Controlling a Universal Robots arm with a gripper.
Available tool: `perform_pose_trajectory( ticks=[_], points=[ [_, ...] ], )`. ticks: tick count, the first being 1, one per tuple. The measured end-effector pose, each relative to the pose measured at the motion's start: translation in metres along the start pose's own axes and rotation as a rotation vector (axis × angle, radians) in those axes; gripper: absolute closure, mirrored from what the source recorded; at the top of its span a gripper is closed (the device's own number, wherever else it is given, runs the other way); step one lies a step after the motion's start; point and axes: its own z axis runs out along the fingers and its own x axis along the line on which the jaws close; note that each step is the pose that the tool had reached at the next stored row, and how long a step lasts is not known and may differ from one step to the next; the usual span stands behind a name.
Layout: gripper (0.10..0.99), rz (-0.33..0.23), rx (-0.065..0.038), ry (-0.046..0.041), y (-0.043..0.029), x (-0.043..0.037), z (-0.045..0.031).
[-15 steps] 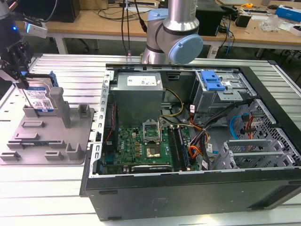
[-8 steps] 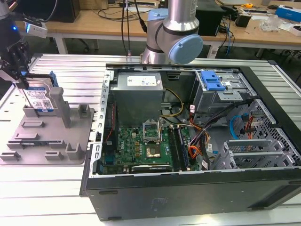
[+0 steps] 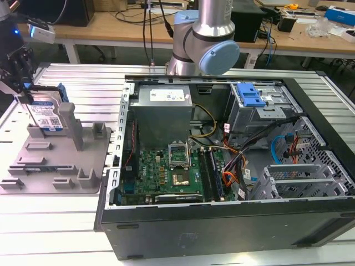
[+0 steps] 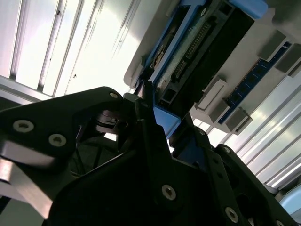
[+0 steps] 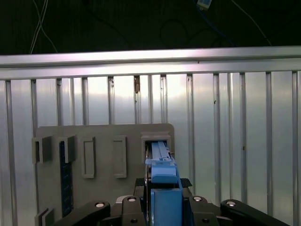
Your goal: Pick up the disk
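— Which step is in hand?
— The grasp. The grey moulded plastic tray [image 3: 55, 160] lies on the ribbed metal table [image 3: 83, 83]; the flat silver disk with blue rails [image 3: 47, 113] stands on edge in a slot at its far end.

— And the black gripper [image 5: 162, 200]?
— Its fingers [image 5: 141, 188] appear clamped on the disk's blue rail, though contact is partly hidden. A straight upward lift is called for.

The gripper [image 3: 25, 91] hangs above the grey tray [image 3: 33, 166], fingers pointing down over that tray's far corner; its black fingers [image 5: 136, 207] press both sides of the upright disk [image 3: 47, 113]; another arm's blue-capped joint [image 3: 219, 55] stands beyond the open computer case.
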Motion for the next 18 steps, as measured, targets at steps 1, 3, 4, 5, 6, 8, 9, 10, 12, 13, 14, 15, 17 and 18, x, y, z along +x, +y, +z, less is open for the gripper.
perform_pose_trajectory(
  ticks=[1,3,4,5,6,8,9,10,12,13,14,15,17,18],
  points=[
    [0.718,0.000,0.000,0.0001,0.0000,0.0003,-0.0048],
    [0.718,0.000,0.000,0.0000,-0.0001,0.0007,-0.0123],
    [0.718,0.000,0.000,0.0000,-0.0001,0.0009,-0.0159],
    [0.718,0.000,0.000,0.0000,-0.0001,0.0010,-0.0199],
    [0.718,0.000,0.000,-0.0002,-0.0001,0.0012,-0.0252],
    [0.718,0.000,0.000,-0.0009,-0.0002,0.0018,-0.0403],
    [0.718,0.000,0.000,-0.0013,-0.0003,0.0021,-0.0466],
    [0.718,0.000,0.000,-0.0015,-0.0003,0.0022,-0.0495],
    [0.718,0.000,0.000,-0.0022,-0.0003,0.0025,-0.0597],
    [0.718,0.000,0.000,-0.0025,-0.0003,0.0028,-0.0655],
    [0.718,0.000,0.000,-0.0028,-0.0004,0.0030,-0.0700],
    [0.718,0.000,0.000,-0.0033,-0.0004,0.0033,-0.0765],
    [0.718,0.000,0.000,-0.0039,-0.0004,0.0037,-0.0862],
    [0.718,0.000,0.000,-0.0046,-0.0005,0.0041,-0.0923]
  ],
)
